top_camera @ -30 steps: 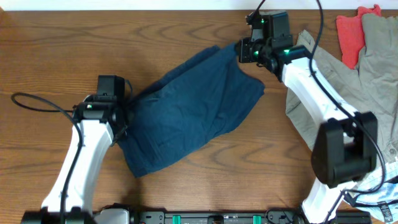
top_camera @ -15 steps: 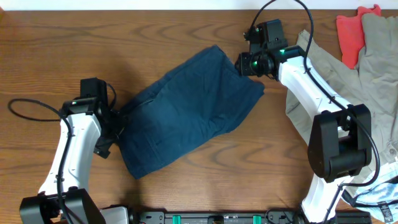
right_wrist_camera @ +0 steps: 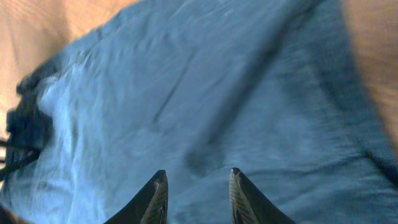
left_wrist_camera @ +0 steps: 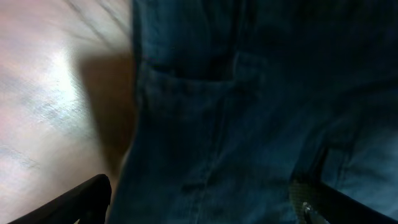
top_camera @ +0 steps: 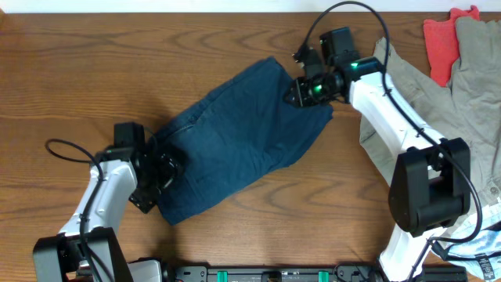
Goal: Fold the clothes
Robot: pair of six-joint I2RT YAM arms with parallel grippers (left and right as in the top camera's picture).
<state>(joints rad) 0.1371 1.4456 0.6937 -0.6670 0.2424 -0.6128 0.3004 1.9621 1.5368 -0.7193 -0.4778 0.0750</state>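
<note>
The dark navy shorts (top_camera: 243,145) lie flat and slanted on the table, from lower left to upper right. My left gripper (top_camera: 162,168) sits low over their lower-left end. In the left wrist view its jaws stand wide apart (left_wrist_camera: 205,202), with denim (left_wrist_camera: 249,93) and a stitched pocket seam spread under them and nothing pinched. My right gripper (top_camera: 300,88) hovers over the upper-right corner of the shorts. Its fingertips (right_wrist_camera: 198,180) are a narrow gap apart, with blue cloth (right_wrist_camera: 186,81) lying below and nothing between them.
A khaki-beige garment (top_camera: 470,86) is spread at the right, under the right arm. A red-orange cloth (top_camera: 442,43) lies at the back right. A pale blue cloth (top_camera: 477,243) shows at the lower right corner. Bare wooden table (top_camera: 78,70) lies to the left.
My left gripper has opened wide and moved right and down onto the shorts' lower-left end. My right gripper slid down-left over the upper-right corner. The shorts' raised upper-right edge has dropped flat.
</note>
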